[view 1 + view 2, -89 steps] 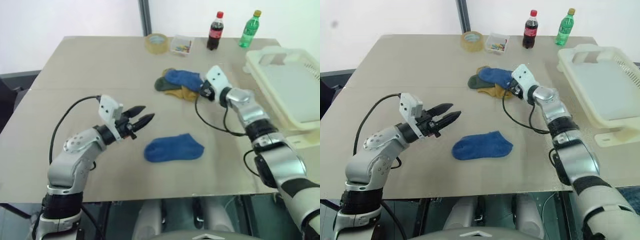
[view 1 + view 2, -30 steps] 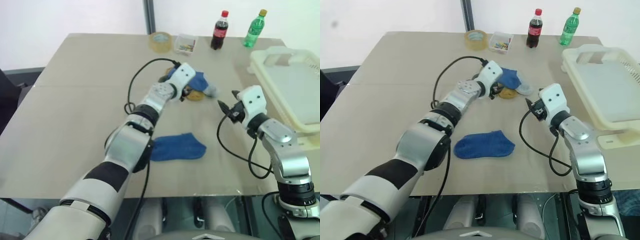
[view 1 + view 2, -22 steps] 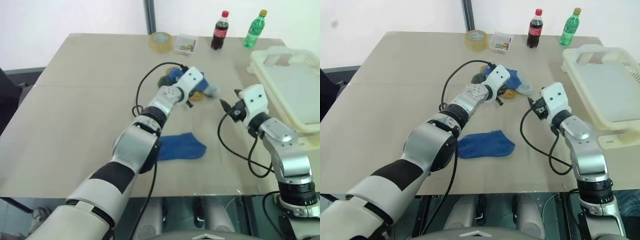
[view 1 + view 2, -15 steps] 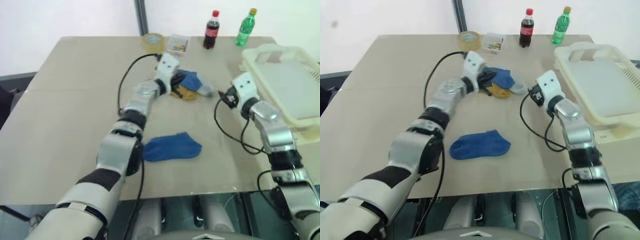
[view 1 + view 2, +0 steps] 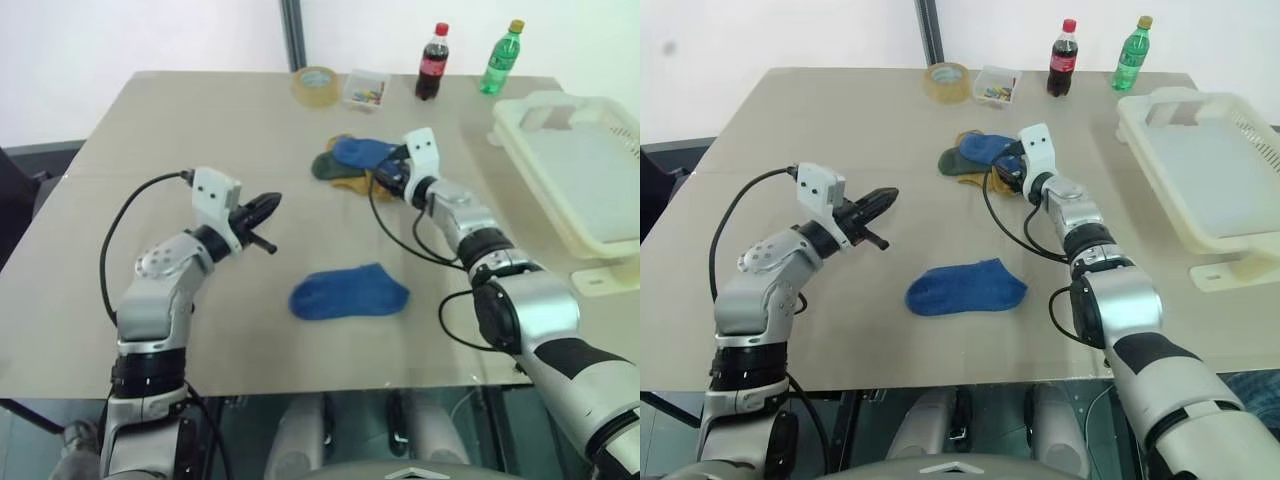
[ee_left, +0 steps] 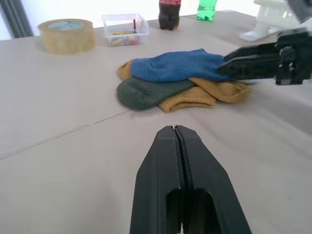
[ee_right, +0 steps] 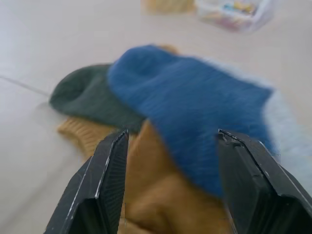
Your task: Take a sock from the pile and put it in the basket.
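a lone blue sock (image 5: 349, 293) lies flat at the near middle of the table (image 5: 150, 150). the left gripper (image 5: 262, 210) is pressed together, holding nothing, off to the left so it is out of the way. farther on, the right gripper (image 7: 170, 141) is half open at the pile (image 5: 358, 165), likely to grab the top sock. the basket (image 5: 585, 160) sits far right. tape (image 5: 314, 84), a small box (image 5: 365, 89) and two bottles (image 5: 432, 62) stand at the far edge, blocking nothing

Small heap of ankle socks (image 5: 355, 165), blue one on top of dark green and mustard yellow, flat on the tabletop, large shallow cream plastic basket with slotted sides (image 5: 580, 165) well apart from the heap, empty
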`<act>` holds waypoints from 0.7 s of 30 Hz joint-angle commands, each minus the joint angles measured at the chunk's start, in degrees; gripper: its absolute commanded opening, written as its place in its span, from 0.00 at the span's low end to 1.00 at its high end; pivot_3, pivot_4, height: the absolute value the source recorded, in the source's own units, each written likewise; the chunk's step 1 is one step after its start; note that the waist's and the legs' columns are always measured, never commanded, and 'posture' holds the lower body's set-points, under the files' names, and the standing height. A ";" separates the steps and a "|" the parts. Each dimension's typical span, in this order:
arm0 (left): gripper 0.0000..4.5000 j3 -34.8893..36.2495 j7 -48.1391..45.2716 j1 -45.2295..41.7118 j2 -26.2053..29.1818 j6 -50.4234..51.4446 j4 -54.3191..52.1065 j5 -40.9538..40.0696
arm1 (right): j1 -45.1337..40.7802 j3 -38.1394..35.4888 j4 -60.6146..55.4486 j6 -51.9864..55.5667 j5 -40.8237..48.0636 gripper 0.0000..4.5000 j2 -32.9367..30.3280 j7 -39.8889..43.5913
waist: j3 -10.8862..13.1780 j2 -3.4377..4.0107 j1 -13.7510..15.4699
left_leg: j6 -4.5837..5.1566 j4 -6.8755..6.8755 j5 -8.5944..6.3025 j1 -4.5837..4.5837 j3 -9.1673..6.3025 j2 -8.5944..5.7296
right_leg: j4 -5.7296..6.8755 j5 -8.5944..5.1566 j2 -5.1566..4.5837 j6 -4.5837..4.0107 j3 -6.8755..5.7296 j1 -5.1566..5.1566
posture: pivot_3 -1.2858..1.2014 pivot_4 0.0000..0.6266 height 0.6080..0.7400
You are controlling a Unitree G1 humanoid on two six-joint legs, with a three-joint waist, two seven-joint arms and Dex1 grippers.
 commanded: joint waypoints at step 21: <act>0.00 1.46 5.40 3.36 1.80 2.04 -7.43 -4.05 | 1.00 0.88 3.09 0.31 -7.53 0.15 1.22 0.81 | 0.00 0.01 -1.70 | -0.02 -0.03 0.01 0.01 0.07 0.06 | 0.05 -0.01 0.05 -0.01 0.07 -0.07 | 0.52 0.24 1.00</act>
